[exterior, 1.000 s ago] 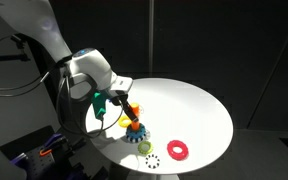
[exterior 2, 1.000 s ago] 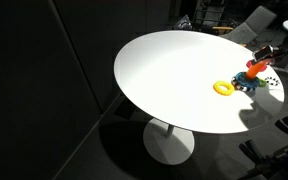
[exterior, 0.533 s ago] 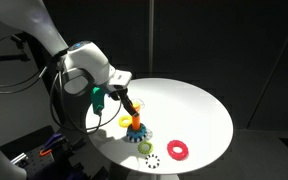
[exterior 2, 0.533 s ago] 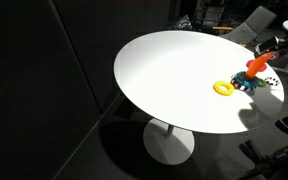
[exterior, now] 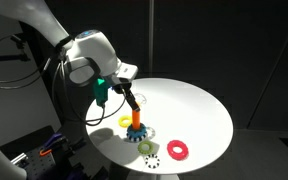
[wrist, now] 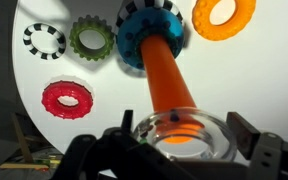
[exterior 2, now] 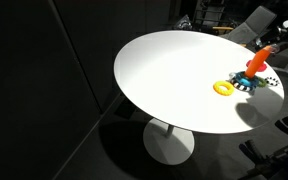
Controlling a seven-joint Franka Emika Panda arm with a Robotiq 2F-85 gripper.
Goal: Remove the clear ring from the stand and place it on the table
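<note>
In the wrist view the clear ring (wrist: 217, 143) sits between my gripper's (wrist: 184, 128) two fingers, level with the tip of the orange peg, which shows through it. The stand (wrist: 162, 72) rises from its blue toothed base on the white table (wrist: 259, 75). In both exterior views my gripper (exterior: 132, 103) (exterior 2: 267, 48) hangs right over the stand (exterior: 136, 126) (exterior 2: 254, 68) near the table's edge (exterior: 199, 105) (exterior 2: 164, 70). The ring is faint there.
A yellow ring (wrist: 224, 14) (exterior: 125, 122) (exterior 2: 224, 88) lies beside the stand. A green toothed ring (wrist: 90, 38) (exterior: 145, 148), a white black-spotted ring (wrist: 44, 40) (exterior: 152, 160) and a red ring (wrist: 66, 98) (exterior: 178, 150) lie close by near the table edge.
My gripper has risen along the peg, from partway up to the peg's top. The loose rings on the table have not moved.
</note>
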